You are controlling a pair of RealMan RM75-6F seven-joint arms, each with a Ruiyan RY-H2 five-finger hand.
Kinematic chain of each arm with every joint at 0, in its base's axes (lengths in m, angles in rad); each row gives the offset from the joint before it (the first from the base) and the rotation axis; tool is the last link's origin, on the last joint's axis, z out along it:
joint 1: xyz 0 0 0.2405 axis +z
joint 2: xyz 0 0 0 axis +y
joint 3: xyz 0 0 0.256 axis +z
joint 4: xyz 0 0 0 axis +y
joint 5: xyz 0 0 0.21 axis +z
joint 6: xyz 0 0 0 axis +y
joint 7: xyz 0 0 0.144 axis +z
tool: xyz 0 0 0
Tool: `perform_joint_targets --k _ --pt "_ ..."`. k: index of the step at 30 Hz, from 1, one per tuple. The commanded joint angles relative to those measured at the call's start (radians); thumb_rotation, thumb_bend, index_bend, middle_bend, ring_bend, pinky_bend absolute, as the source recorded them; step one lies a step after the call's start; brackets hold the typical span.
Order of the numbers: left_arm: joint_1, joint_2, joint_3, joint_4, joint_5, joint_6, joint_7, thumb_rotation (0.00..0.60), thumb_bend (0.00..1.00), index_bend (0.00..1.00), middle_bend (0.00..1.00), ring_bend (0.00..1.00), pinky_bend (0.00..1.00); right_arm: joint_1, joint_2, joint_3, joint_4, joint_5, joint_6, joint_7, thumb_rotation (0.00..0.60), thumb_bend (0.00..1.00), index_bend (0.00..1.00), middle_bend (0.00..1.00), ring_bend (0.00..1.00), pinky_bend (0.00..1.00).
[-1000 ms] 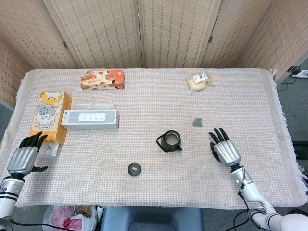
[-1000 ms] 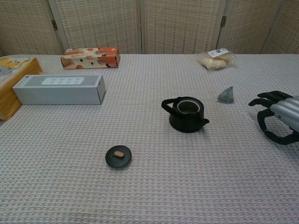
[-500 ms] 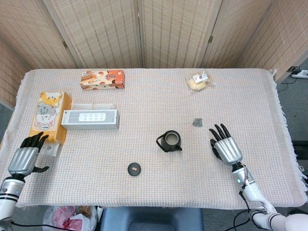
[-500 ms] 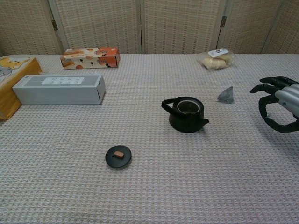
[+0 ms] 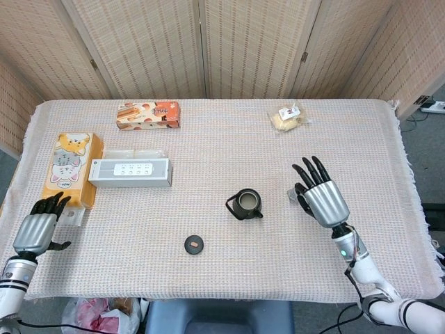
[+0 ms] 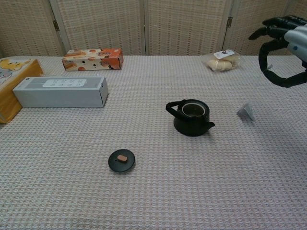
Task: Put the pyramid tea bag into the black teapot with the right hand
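Observation:
The black teapot [image 5: 245, 204] [image 6: 192, 117] stands open at mid-table, with its lid [image 5: 194, 244] [image 6: 121, 160] lying in front to the left. The pale pyramid tea bag [image 5: 292, 195] [image 6: 246, 111] is right of the pot, just beside and below my raised right hand [image 5: 321, 195] [image 6: 285, 40]. That hand is high above the cloth with its fingers curved. A small white tag shows between thumb and finger, so the bag seems to hang from it. The string is too thin to see. My left hand [image 5: 33, 231] rests at the table's near left edge, holding nothing.
A white box [image 5: 130, 172] [image 6: 61, 91] and a yellow cat box [image 5: 69, 167] lie at the left, and an orange snack box [image 5: 148, 115] [image 6: 92, 59] at the back. A bagged bun [image 5: 287, 117] [image 6: 220, 61] sits back right. A small white packet [image 5: 71, 217] lies by my left hand.
My right hand has risen well above the table and shifted a little. The tea bag has left its old spot and shifted nearer and to the right. The left hand is still.

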Motion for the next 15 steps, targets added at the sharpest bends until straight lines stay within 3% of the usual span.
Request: perform_joint_targets --k 1,15 --pt "-0.001 0.000 -0.002 0.002 -0.004 -0.003 -0.001 0.600 0.14 0.00 0.00 0.00 0.10 0.028 0.055 0.044 -0.088 0.012 -0.005 -0.043 0.600 0.44 0.69 0.17 0.00 0.00" --pt "-0.003 0.011 -0.010 0.008 -0.014 -0.012 -0.029 0.600 0.14 0.00 0.00 0.00 0.10 0.086 0.067 0.092 -0.177 0.016 -0.032 -0.074 0.600 0.44 0.69 0.18 0.00 0.00"
